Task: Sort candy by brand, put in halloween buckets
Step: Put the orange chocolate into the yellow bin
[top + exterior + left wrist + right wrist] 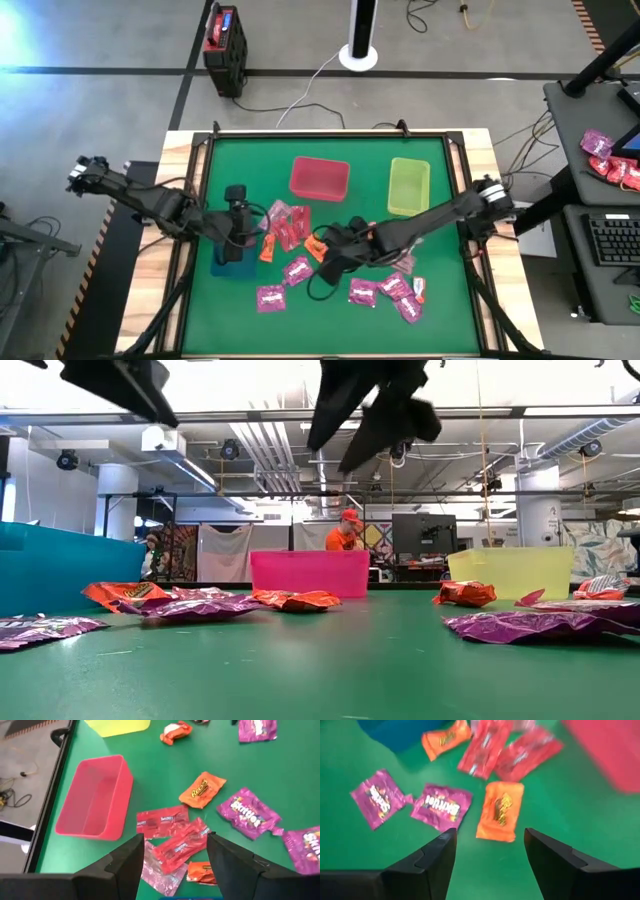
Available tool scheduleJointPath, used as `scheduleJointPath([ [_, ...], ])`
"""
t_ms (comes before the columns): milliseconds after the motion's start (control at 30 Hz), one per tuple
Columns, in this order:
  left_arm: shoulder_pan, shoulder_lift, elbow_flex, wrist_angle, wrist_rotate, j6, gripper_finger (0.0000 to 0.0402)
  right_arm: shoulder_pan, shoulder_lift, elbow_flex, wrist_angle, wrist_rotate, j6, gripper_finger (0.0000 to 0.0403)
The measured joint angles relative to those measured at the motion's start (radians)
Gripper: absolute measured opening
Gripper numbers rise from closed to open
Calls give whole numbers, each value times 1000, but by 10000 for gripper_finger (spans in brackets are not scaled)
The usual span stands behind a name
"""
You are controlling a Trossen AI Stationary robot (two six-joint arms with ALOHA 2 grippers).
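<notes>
Wrapped candy lies scattered across the green table: red packets [290, 225], orange ones [316, 248] and magenta ones [362, 291]. The pink-red bucket [320, 178] and the lime bucket [408, 186] stand at the far side. The blue bucket [228, 265] is partly hidden under my left arm. My left gripper [175, 865] hangs open near the blue bucket and the red packets [172, 845]. My right gripper [490, 855] hangs open above the table, an orange packet [501, 810] just ahead of its fingers. Neither gripper has anything between its fingers.
More magenta packets [410, 308] lie near the table's front right. A black-and-red box [225, 40] and cables sit on the floor beyond the far edge. A side desk at the right holds extra candy [610, 160]. A person in orange [348, 532] stands far behind the table.
</notes>
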Motion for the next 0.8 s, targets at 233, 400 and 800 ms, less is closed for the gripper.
scheduleJointPath([
  [233,-18,-81,-113,83,-48,15,198,-29,120,23,3,-31,108,229],
  [400,-19,-128,-139,107,-48,18,198,-52,183,23,1,-30,132,226],
  [800,-18,-176,-199,216,-48,47,198,-82,276,23,13,-45,169,195],
])
